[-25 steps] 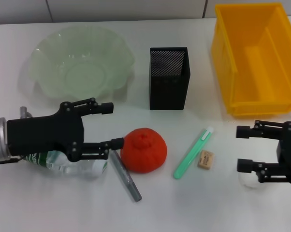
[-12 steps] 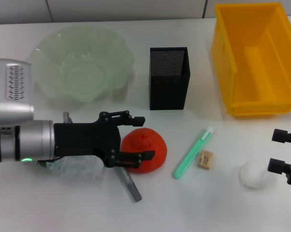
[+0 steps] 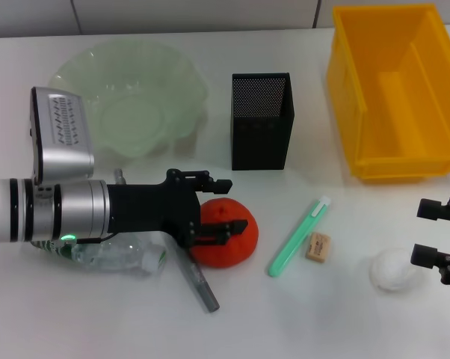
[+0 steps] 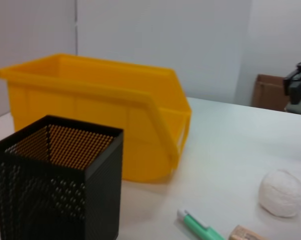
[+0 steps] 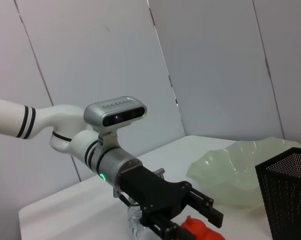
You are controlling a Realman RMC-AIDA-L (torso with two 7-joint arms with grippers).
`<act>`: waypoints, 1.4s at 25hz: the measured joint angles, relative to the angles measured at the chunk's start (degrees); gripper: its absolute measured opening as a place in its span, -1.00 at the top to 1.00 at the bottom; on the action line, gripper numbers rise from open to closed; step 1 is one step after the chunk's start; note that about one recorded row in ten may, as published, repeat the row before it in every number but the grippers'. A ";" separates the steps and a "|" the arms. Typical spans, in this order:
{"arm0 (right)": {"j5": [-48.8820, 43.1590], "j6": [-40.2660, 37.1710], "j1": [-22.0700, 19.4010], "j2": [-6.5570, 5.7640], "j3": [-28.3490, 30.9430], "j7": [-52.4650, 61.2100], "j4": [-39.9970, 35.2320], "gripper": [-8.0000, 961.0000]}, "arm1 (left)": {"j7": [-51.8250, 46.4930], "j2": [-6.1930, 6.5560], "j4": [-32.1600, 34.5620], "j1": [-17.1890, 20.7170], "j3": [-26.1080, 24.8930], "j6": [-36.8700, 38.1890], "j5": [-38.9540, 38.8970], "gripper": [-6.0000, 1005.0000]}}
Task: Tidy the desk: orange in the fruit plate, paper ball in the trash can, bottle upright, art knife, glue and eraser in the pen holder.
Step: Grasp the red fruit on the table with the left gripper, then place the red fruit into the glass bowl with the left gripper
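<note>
The orange (image 3: 229, 243) lies on the table at front centre. My left gripper (image 3: 229, 206) is open, with one finger on each side of the orange's top; it also shows in the right wrist view (image 5: 200, 212) above the orange (image 5: 200, 232). The bottle (image 3: 116, 256) lies on its side under my left arm. The paper ball (image 3: 392, 270) sits at front right, just left of my open right gripper (image 3: 436, 233). The eraser (image 3: 318, 247) lies beside a green stick with a white tip (image 3: 298, 236). A grey stick (image 3: 197, 281) lies in front of the orange.
The fruit plate (image 3: 180, 82) stands at back left, the pen holder (image 3: 261, 131) at back centre and the trash can (image 3: 344, 90) at back right. The left wrist view shows the pen holder (image 4: 55, 185), trash can (image 4: 100, 120) and paper ball (image 4: 282, 194).
My left arm has moved right, bringing its open gripper from over the bottle to the orange. My right gripper has drawn back to the right, uncovering the paper ball.
</note>
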 joint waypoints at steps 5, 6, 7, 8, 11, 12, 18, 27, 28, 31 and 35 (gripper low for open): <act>0.06 0.00 0.01 0.00 0.12 0.06 0.00 -0.46 | -2.17 0.06 0.31 -0.06 0.16 -0.97 0.47 -0.40; 0.10 0.00 0.03 0.00 0.13 0.06 0.00 -0.46 | -2.65 0.06 0.41 -0.07 0.17 -0.94 0.63 -0.34; 0.12 0.00 0.08 0.00 0.12 0.07 0.00 -0.45 | -3.17 0.07 0.57 -0.08 0.19 -0.84 0.69 -0.27; 0.12 0.00 0.08 0.00 0.12 0.08 -0.04 -0.45 | -3.17 0.07 0.57 -0.08 0.19 -0.84 0.69 -0.21; 0.12 0.00 0.08 0.00 0.14 0.09 -0.13 -0.44 | -3.28 0.09 0.63 -0.09 0.19 -0.62 0.79 0.01; 0.12 0.00 0.06 0.00 0.16 0.10 -0.16 -0.44 | -3.29 0.18 1.35 0.10 -0.13 0.70 0.70 0.09; 0.12 0.00 0.01 0.00 0.17 0.13 -0.16 -0.42 | -2.66 0.57 5.32 1.48 -6.57 8.08 -2.23 0.54; 0.39 -1.52 0.60 0.02 0.20 2.85 -2.24 -0.40 | -3.26 0.49 6.72 0.39 -25.55 -0.83 -5.44 0.61; 0.39 -1.52 0.60 0.02 0.20 2.85 -2.24 -0.40 | -3.26 0.49 6.72 0.39 -25.55 -0.83 -5.44 0.62; 1.36 -2.00 1.56 0.05 0.09 7.84 -5.42 -0.39 | -2.50 0.37 4.38 -0.06 -26.11 -7.69 -8.66 0.64; 1.59 -1.80 4.67 0.13 -0.18 19.24 -13.21 -0.38 | -1.72 0.29 3.12 -0.93 -24.74 -11.46 -9.31 0.61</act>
